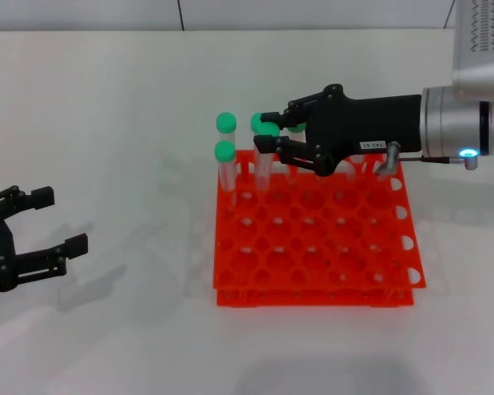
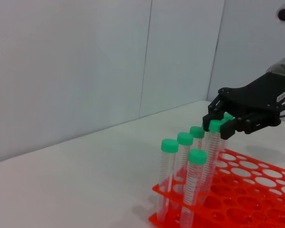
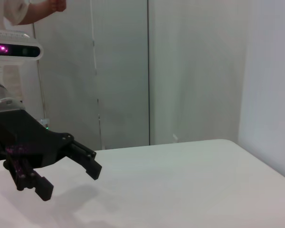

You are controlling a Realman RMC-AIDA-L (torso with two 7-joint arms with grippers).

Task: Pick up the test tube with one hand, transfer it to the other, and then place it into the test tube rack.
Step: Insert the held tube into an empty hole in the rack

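Observation:
The orange-red test tube rack [image 1: 317, 247] sits right of centre on the white table. My right gripper [image 1: 265, 130], black with a white label, reaches over the rack's far left corner. It is shut on the green cap of a test tube [image 2: 210, 156], which stands in a rack hole and leans slightly. The left wrist view shows the same right gripper [image 2: 219, 126] on that cap. My left gripper [image 1: 62, 220] hovers low at the table's left, open and empty, well away from the rack. It also appears in the right wrist view as an open left gripper [image 3: 69, 180].
Several other green-capped tubes [image 1: 225, 123] stand in the rack's far left holes, close around the held one. One of these tubes [image 2: 169, 146] is nearest the rack's corner. Most rack holes hold nothing. Bare table lies between the left gripper and the rack.

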